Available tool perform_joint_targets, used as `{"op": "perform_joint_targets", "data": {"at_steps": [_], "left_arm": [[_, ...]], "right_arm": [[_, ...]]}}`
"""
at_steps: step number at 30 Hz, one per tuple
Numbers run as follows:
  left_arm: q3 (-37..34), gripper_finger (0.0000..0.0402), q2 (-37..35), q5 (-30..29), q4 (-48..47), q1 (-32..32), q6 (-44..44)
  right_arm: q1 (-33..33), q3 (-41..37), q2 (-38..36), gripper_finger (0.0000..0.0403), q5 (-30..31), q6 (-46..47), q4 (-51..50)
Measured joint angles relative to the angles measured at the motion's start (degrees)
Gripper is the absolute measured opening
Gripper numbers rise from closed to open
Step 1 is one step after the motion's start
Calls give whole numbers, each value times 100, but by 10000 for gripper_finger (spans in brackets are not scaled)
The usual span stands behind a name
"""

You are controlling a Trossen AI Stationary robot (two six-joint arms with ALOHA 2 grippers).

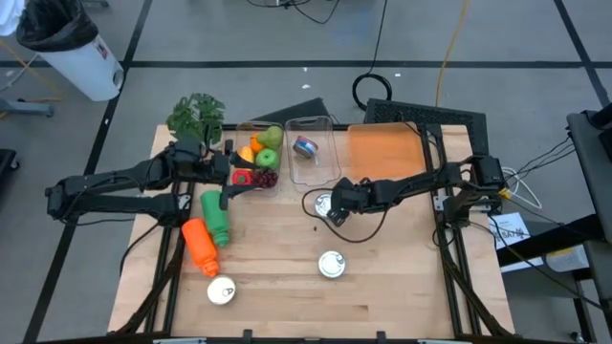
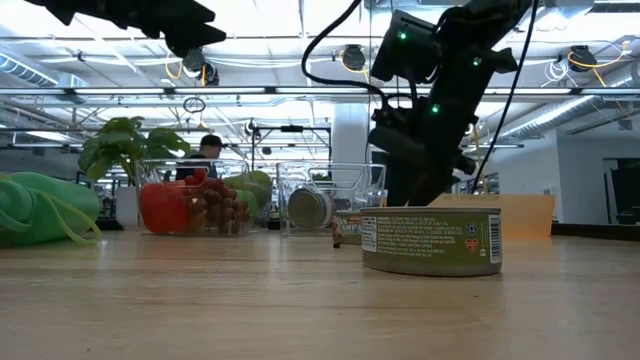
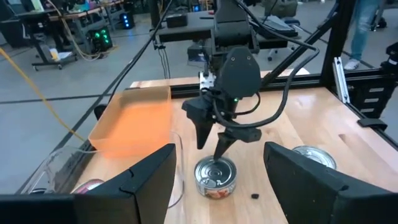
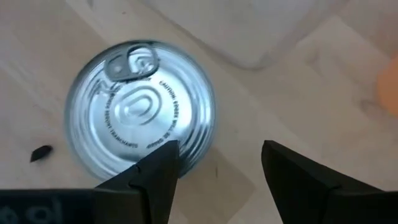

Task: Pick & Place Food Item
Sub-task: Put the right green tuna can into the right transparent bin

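I'm lined up on the small tin can [image 1: 325, 204], which stands upright on the tabletop [image 1: 402, 287] just in front of the clear container [image 1: 313, 151] and beside the orange bin [image 1: 384, 151]. By my reckoning it's a stiff, fairly dense little thing with a slick metal wall and a pull-tab lid, so it won't crush but it could skate out of a shallow pinch; I'd take it across its widest line, fingers low on the side wall, not on the rim or the tab. My right gripper [image 3: 211, 140] hangs just above and slightly off to one side of it, fingers spread and pointing down at a slant; in the right wrist view the can [image 4: 140, 111] sits mostly off the gap between the two fingers, so I judge I need to shift over before descending. The right arm reaches in from the right edge, stretched low across the tabletop. My left gripper [image 1: 229, 186] waits with fingers apart near the fruit container [image 1: 258, 162], above the green bottle [image 1: 216, 216]. A second can [image 1: 332, 265] sits nearer the front edge, well apart.
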Motion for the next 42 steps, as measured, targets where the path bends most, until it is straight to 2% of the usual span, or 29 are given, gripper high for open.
{"op": "perform_joint_targets", "data": {"at_steps": [5,15,23,28,37,42], "left_arm": [[0,260,0,0,-11,0,2],[0,255,0,0,-8,0,-5],[0,253,0,-2,-4,-2,-22],[0,253,0,-2,-2,0,-49],[0,253,0,-2,0,-1,-142],[0,253,0,-2,0,0,-149]], "right_arm": [[40,12,-18,214,-409,245,-481],[634,1,-384,206,-1442,1005,-1590],[805,-10,-1059,205,-1233,1364,-2471],[798,-13,-1106,207,-1054,1186,-2655],[802,-31,-1069,208,-1169,1215,-2529],[813,-321,-1069,208,-1225,1223,-2133]]}}
